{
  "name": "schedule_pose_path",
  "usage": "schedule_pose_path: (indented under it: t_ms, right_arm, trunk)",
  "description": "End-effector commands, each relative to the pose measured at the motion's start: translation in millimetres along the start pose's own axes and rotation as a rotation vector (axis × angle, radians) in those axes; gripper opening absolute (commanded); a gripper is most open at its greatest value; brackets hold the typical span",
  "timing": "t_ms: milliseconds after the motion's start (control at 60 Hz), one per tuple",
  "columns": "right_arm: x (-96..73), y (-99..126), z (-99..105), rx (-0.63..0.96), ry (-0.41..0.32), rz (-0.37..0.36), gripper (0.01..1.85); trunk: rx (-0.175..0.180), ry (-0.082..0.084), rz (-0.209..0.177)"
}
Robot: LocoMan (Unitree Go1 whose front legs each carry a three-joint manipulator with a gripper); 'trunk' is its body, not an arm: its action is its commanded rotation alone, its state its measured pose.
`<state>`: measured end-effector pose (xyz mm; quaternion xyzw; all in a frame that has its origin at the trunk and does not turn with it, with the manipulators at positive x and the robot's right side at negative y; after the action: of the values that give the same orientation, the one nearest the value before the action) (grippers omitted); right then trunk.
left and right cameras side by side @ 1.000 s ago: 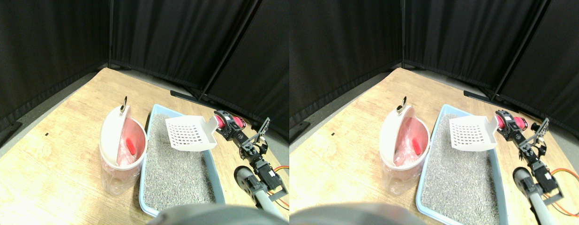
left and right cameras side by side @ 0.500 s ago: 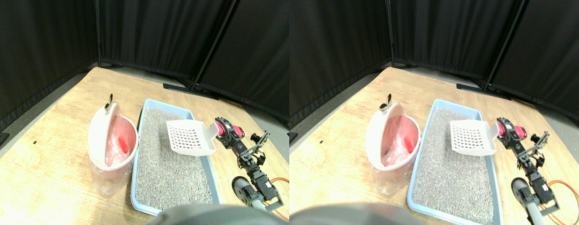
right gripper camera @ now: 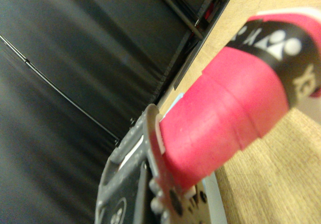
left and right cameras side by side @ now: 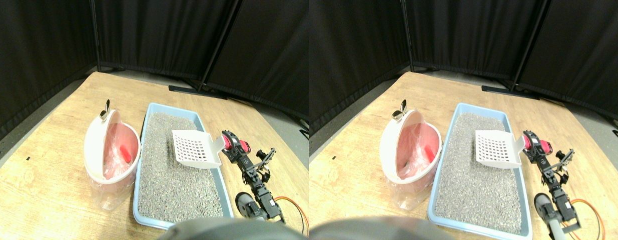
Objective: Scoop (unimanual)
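A white slotted scoop (left and right cameras side by side: 194,149) hangs tilted just above the grey litter (left and right cameras side by side: 173,185), over the right side of the blue tray (left and right cameras side by side: 140,165). Its pink wrapped handle (left and right cameras side by side: 233,144) points right, and my right gripper (left and right cameras side by side: 230,148) is shut on it, reaching in from the lower right. In the wrist view the pink handle (right gripper camera: 225,113) fills the middle and runs through the dark jaw frame. The scoop's bowl looks empty. Left of the tray stands a white bin (left and right cameras side by side: 96,150) with its lid tipped open and a pink liner; a red piece (left and right cameras side by side: 124,152) lies inside.
The wooden floor (left and right cameras side by side: 48,165) spreads left and behind. Black curtains (left and right cameras side by side: 153,35) close off the back, with their foot bars on the floor behind the tray. An orange cable (left and right cameras side by side: 294,210) loops at the lower right beside my arm. A metal clip (left and right cameras side by side: 105,111) sits on the bin's lid.
The whole picture has shifted, so the camera has moved. The scoop has come from the tray's far end toward the middle of its right side, still in my gripper.
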<state>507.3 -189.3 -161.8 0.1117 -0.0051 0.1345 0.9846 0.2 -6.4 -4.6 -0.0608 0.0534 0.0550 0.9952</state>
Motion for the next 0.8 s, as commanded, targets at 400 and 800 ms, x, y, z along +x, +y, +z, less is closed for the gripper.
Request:
schedule_pose_path:
  t_ms: [400, 800]
  right_arm:
    - [-14.0, -20.1, -27.4, 0.081, -0.051, -0.032, 0.05]
    - [-23.9, -37.5, -51.3, 0.097, 0.035, -0.186, 0.05]
  trunk:
    - [0.005, -0.001, -0.027]
    - [0.014, 0.000, -0.035]
